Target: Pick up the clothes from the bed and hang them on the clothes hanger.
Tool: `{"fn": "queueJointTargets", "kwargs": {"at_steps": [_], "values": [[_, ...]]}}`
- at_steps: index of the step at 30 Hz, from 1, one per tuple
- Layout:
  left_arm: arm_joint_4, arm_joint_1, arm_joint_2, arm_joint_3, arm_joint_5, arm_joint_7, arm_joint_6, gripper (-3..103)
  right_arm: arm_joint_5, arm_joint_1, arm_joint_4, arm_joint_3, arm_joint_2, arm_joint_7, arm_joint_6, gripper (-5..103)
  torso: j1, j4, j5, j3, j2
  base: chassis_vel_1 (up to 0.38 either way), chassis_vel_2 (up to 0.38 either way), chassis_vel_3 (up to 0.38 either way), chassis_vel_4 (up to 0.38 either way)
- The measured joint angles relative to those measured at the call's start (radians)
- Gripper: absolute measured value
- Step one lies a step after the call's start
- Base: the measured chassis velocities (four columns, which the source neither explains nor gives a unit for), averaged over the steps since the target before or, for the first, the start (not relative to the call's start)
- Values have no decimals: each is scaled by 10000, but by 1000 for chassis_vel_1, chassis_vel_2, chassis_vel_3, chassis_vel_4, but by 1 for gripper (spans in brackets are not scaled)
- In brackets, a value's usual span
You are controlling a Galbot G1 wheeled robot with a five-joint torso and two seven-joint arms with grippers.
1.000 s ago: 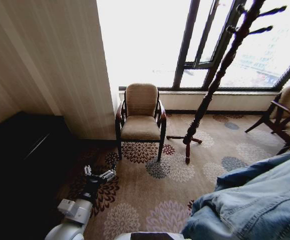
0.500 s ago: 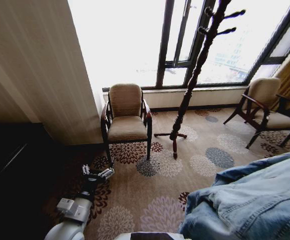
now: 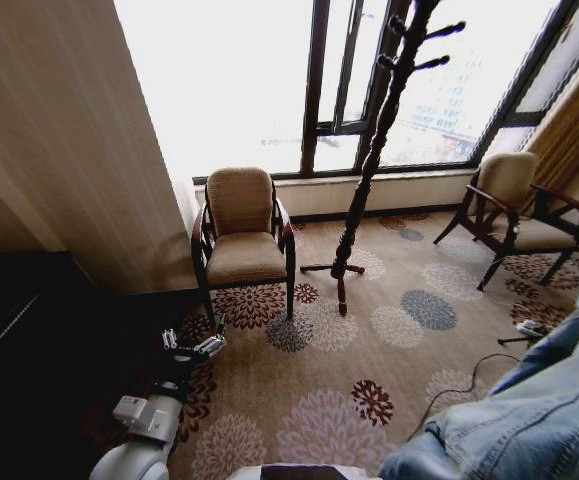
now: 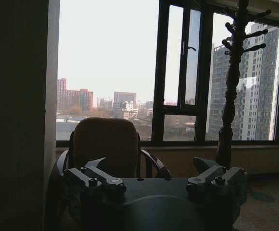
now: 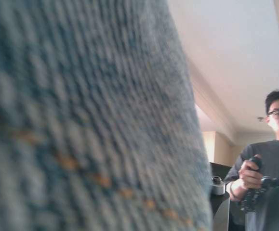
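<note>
The clothes (image 3: 539, 420), a light-blue denim jacket, bulge up at the lower right of the head view, raised above the carpet where my right arm is. The right wrist view has the clothes (image 5: 81, 120) pressed close, hiding that gripper. My left gripper (image 3: 191, 348) hangs low at the lower left over the carpet, open and holding nothing. In the left wrist view the left gripper (image 4: 156, 180) points at the window with its fingers apart. The bed is out of view, and the clothes hanger is the tall wooden coat stand.
A padded wooden armchair (image 3: 241, 235) stands by the window, and a tall wooden coat stand (image 3: 364, 170) is right of it. A second armchair (image 3: 514, 205) sits at the far right. A dark cabinet (image 3: 29, 340) lines the left wall. A cable (image 3: 469, 375) lies on the patterned carpet.
The camera has turned right, so the chair and coat stand slid left in the picture. Less of the jacket shows at the lower right. The left arm keeps its pose.
</note>
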Motion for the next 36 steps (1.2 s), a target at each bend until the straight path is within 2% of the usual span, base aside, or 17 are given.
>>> {"fn": "queueJointTargets", "kwargs": {"at_steps": [2,3,4,5,6,7,8,12,13,17,26,29,36], "values": [[-52,-26,30,-21,-59,-59,17,100,589,464,-731,-117,-838,-97,-325,14,0,0,8,2,-2,0,0,0,0],[-52,-26,30,-21,-59,-59,17,100,589,464,-731,-117,-838,-97,-325,14,0,0,8,2,-2,0,0,0,0],[-90,-6,50,-87,-104,-73,22,100,901,621,-1040,-110,-1295,-108,-437,14,1,-3,15,2,-2,0,0,0,0],[-113,31,74,-146,-138,-74,24,100,1128,761,-1282,-53,-1766,-117,-488,14,1,-3,11,2,-2,0,0,0,0],[-121,40,87,-167,-151,-73,25,100,1199,807,-1347,-29,-1912,-124,-504,14,2,-3,9,2,-2,0,0,0,0],[-139,60,142,-227,-198,-75,35,100,1484,1014,-1640,20,-2476,-138,-583,14,1,-3,3,2,-2,0,0,0,0],[-139,60,142,-227,-198,-75,35,100,1484,1014,-1640,20,-2476,-138,-583,14,1,-3,3,2,-2,0,0,0,0],[-157,-51,295,-259,-270,-128,116,100,2298,1680,-2710,-23,-3735,-207,-777,14,0,-2,5,2,-2,0,0,0,0],[-157,-51,295,-259,-270,-128,116,100,2298,1680,-2710,-23,-3735,-207,-777,14,0,-2,5,2,-2,0,0,0,0],[-147,-66,312,-283,-300,-150,137,100,2907,2271,-3803,-257,-4537,-334,-867,14,2,-4,5,2,-2,0,0,0,0],[-324,139,384,-575,-702,-15,39,100,3097,2913,-5207,-808,-5040,-994,-294,14,1,-5,4,1,-2,0,0,0,0],[-374,162,422,-665,-839,-10,38,100,3182,3381,-5749,-1592,-5297,-1608,296,14,1,-7,6,1,-2,0,0,0,0],[-362,250,319,-638,-795,-13,37,100,2865,4580,-6176,-3081,-5931,-2163,909,14,1,-1,3,1,-2,0,0,0,0]]}}
